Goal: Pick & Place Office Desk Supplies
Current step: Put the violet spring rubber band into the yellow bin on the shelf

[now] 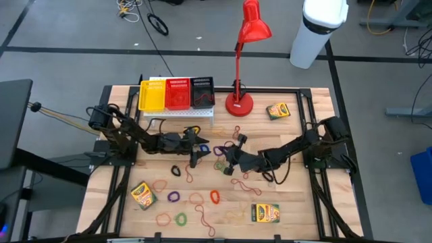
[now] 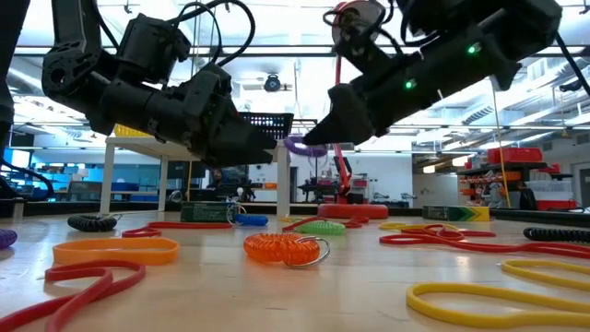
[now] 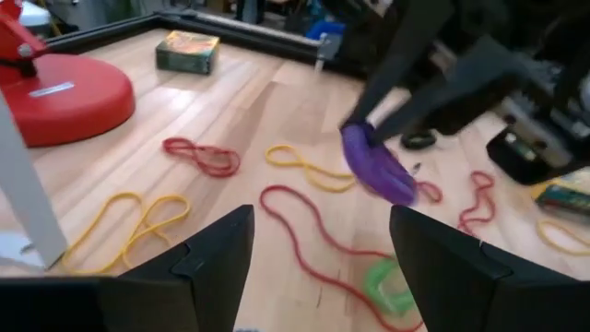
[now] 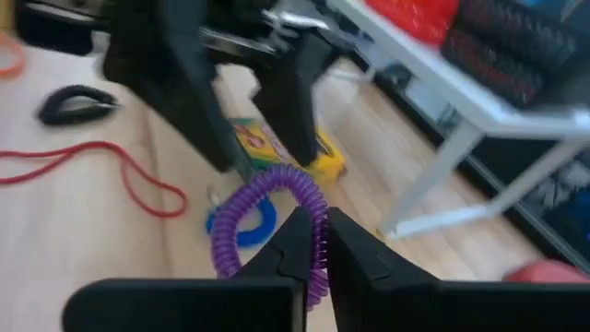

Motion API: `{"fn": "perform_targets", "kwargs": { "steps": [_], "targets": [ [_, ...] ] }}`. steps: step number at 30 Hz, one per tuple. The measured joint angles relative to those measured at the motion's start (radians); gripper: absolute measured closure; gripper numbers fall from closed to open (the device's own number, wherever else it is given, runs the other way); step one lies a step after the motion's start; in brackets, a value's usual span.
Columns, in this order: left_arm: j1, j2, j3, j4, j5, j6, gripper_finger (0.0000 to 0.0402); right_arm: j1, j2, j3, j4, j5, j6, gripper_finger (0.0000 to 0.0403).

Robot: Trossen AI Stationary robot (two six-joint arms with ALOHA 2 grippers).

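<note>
Currently the right gripper [image 4: 313, 242] has its jaws pinched shut on a purple coil loop [image 4: 267, 217], held in the air above the middle of the surface [image 1: 297, 202]. Low view shows that loop [image 2: 304, 145] hanging clear of the wood, between the two arms' tips. Left gripper [image 3: 318, 267] sits right across from it, jaws spread and empty, its fingers [image 3: 214, 254] framing the purple loop [image 3: 376, 166] just ahead of them; the two are close but I can't tell if they touch.

Rest of the supplies:
- Crayon boxes: one near the front-left corner [image 1: 142, 194], one at front right [image 1: 264, 212], one at back right by the lamp [image 1: 277, 111]. A fourth lies flat under the left arm's tip [image 4: 286, 148], next to a blue loop [image 4: 241, 219].
- Loose bands all over the front half of the surface: purple ring [image 1: 173, 197], red ring [image 1: 214, 197], green ring [image 1: 181, 219], black coil [image 1: 176, 170].
- Low view, close up: orange coil loop [image 2: 281, 247], yellow band [image 2: 489, 300] at the front right, red band [image 2: 74, 281] at the front left.

White rack [image 1: 177, 111] stands at the back left, carrying yellow, red and black bins. Red desk lamp [image 1: 243, 61] is upright just beside it.
</note>
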Motion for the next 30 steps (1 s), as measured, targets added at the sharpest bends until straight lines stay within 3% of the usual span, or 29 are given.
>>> {"fn": "perform_targets", "kwargs": {
  "steps": [6, 19, 23, 30],
  "targets": [
    [-0.003, 0.0, 0.001, 0.089, 0.08, -0.015, 0.0144, 0.03, 0.004, 0.0, 0.061, 0.05, -0.136, 0.0379],
    [-0.002, 0.056, 0.082, 0.091, 0.125, -0.096, 0.0161, 0.049, 0.004, 0.0, 0.106, 0.075, -0.196, 0.0375],
    [-0.002, 0.074, 0.102, 0.092, 0.135, -0.094, 0.0214, 0.049, 0.004, 0.0, 0.106, 0.075, -0.195, 0.0375],
    [0.0, 0.076, 0.104, 0.084, 0.14, -0.087, 0.0365, 0.05, 0.004, 0.0, 0.107, 0.08, -0.186, 0.0372]
  ]
}}
